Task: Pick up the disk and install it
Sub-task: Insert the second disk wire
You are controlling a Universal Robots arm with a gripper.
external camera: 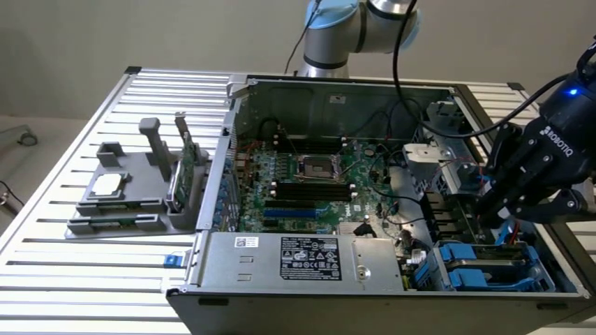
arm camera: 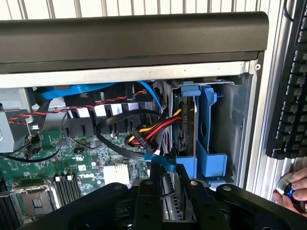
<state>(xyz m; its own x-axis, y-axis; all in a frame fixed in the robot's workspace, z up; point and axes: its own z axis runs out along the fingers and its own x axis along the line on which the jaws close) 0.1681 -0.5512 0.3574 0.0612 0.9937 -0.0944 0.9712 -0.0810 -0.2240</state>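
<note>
**Pincer beside the drive bay, disk seated in its blue carrier**

Open computer case (external camera: 326, 174) lies on slatted tabletop (external camera: 93, 279). Disk (arm camera: 186, 122) stands on edge in the blue drive cage (arm camera: 211, 129), at the case corner on the exterior view's right, by the power cable bundle (arm camera: 148, 132). Pincer (arm camera: 168, 191) hovers over the cables beside the disk, fingers (arm camera: 144, 201) nearly together at a cable's blue end. Motherboard (external camera: 308, 181) exposed. Keyboard (arm camera: 290, 86) beside the case; a hand (arm camera: 295, 189) near it.
</note>
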